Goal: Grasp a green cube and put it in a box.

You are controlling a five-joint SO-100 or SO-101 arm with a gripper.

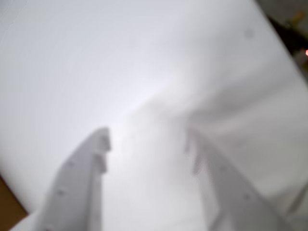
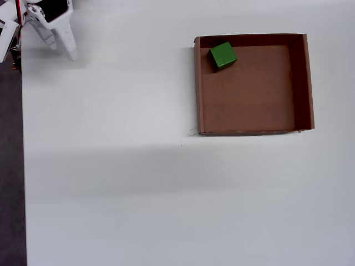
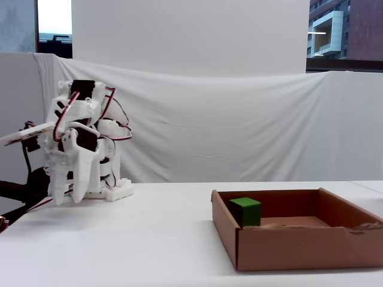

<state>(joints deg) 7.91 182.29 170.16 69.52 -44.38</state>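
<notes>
the gripper (image 1: pixel 147 144) hung with its fingers spread apart and nothing between them, folded back at the far corner of the white surface (image 2: pixel 111 183). well away, the green cube (image 2: pixel 223 56) sat inside the box (image 2: pixel 197 88), near one corner.

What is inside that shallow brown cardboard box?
Only a small bright-green cube, sitting on the floor of the shallow brown cardboard box in one corner. In the fixed view, the near wall hides the cube's base.
</notes>
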